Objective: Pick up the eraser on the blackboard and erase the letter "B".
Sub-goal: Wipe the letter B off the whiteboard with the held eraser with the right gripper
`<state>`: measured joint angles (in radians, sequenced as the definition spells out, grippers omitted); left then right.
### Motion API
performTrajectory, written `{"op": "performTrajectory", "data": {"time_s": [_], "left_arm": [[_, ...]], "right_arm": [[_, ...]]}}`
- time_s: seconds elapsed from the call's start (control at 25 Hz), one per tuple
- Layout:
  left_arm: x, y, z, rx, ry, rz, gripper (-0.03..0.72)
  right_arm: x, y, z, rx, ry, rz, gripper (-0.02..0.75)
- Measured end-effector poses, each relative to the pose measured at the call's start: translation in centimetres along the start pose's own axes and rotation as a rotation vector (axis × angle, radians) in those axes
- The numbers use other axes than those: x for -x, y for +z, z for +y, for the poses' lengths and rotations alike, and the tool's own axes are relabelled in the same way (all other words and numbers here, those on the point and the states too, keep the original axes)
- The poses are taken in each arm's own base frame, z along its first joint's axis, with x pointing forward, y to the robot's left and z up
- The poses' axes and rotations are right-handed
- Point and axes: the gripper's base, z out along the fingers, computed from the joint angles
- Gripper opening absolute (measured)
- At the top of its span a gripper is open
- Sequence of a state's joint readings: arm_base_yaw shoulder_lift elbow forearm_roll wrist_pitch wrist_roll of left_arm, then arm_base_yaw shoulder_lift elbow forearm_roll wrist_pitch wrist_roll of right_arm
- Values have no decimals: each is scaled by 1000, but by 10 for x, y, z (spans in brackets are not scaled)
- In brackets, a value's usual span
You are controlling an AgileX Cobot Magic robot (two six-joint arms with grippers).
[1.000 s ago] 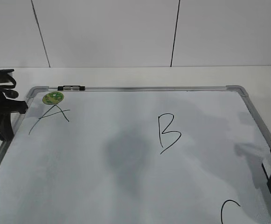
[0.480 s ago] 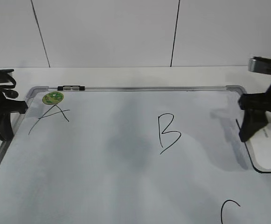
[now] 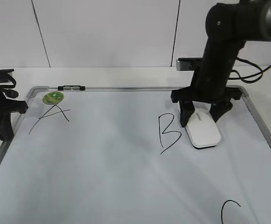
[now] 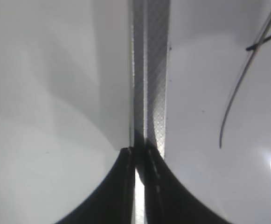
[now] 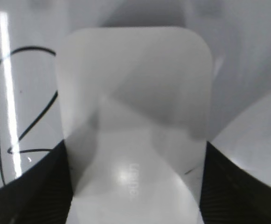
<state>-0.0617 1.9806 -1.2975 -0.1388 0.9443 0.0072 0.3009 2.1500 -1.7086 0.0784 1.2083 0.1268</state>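
The white eraser [image 3: 202, 129] lies flat on the blackboard [image 3: 116, 177], just right of the black letter "B" [image 3: 168, 133]. My right gripper [image 3: 202, 121] is shut on the eraser, one finger on each long side; the right wrist view shows the eraser [image 5: 135, 126] between my dark fingers [image 5: 32, 186], with the "B" [image 5: 25, 107] to its left. My left gripper [image 3: 7, 128] rests at the board's left edge; in the left wrist view its gripper [image 4: 140, 161] is shut and empty over the grey frame [image 4: 149, 70].
A black "A" [image 3: 51, 116] with a round green sticker [image 3: 52, 98] sits at the board's far left. A black "C" [image 3: 231, 212] is at the near right. A marker holder clip [image 3: 71, 87] sits on the top frame. White wall behind.
My right arm has swept in from the right edge toward the board's middle, carrying the eraser leftward until it sits beside the "B". The left arm has not moved.
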Motion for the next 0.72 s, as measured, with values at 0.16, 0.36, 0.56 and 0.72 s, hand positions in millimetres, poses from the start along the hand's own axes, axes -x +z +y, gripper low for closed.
{"op": "performTrajectory", "data": {"time_s": [0.16,0.36,0.56,0.72], "left_arm": [[0,0,0,0,0,-1,17],[0,0,0,1,1,2,17],[0,0,0,1,1,4,17],[0,0,0,1,1,4,17]], "right_arm": [[18,8,3,2,-2,31,536],[22,10,15,-18,-34,41,535],[16,14,59,-41,-147,-4,535],[1,19,110,10,-237,-11,534]]}}
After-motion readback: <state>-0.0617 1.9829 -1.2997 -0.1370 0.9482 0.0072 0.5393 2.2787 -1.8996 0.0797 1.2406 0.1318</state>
